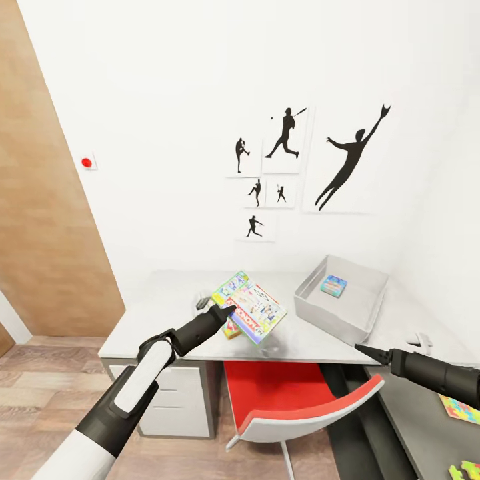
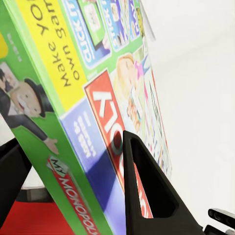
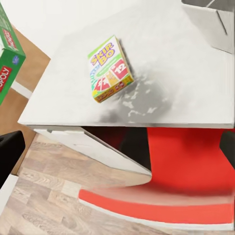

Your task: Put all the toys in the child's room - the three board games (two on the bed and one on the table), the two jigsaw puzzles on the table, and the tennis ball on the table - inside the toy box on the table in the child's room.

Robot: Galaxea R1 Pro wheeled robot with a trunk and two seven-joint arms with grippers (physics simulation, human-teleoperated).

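The flat, green, red-banded Monopoly box [image 1: 252,312], judged light, stiff and slick, was held by its edge, tilted above the pale grey-topped desk's [image 1: 160,313] front edge, in the clamped left gripper [image 1: 225,311], short of the shallow grey bin [image 1: 347,317]; the right gripper's [image 1: 363,349] state could not be told.

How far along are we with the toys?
Done: one small blue game lies in the toy box. In hand: the left tool grips the Monopoly box, held tilted above the table. Left: the Skip-Bo box lies on the table, and jigsaw puzzles sit on the lower desk by the right tool. No ball visible.
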